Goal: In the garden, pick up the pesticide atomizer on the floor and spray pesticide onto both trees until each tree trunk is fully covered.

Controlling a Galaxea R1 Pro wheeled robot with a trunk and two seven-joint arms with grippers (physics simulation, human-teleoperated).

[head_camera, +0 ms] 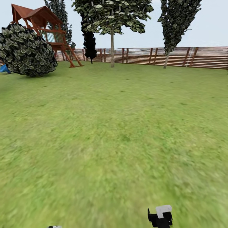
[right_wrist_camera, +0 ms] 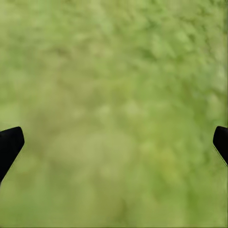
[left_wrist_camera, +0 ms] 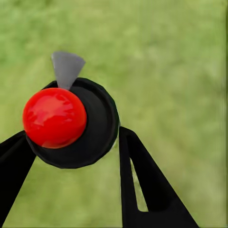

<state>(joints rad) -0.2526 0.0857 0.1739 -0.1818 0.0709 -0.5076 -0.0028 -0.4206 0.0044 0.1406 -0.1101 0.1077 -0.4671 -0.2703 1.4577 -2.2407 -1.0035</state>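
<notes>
A: Atomizer (left_wrist_camera: pixel 71 123) — round black body, red ball cap, grey nozzle — sits between the left claw (left_wrist_camera: pixel 76 147) fingers, gripped on both sides, above grass. Pickup looks done.

B: Spraying?

A: Not begun, by my reading. Two bare-trunked trees stand far off by the fence (head_camera: pixel 190 57), open lawn (head_camera: pixel 114 142) between. No coating visible on their trunks at this range.

B: Right claw (right_wrist_camera: pixel 114 142)?

A: Fingers wide apart, nothing between, only grass beneath.

B: Counts?

A: One atomizer. One tan straight trunk for certain. One narrow dark tree (head_camera: pixel 177 19) right of it, trunk slanted. One black cypress (head_camera: pixel 89 42) left. One round bush (head_camera: pixel 27 50). One playhouse (head_camera: pixel 41 25). Second task tree not identified.
</notes>
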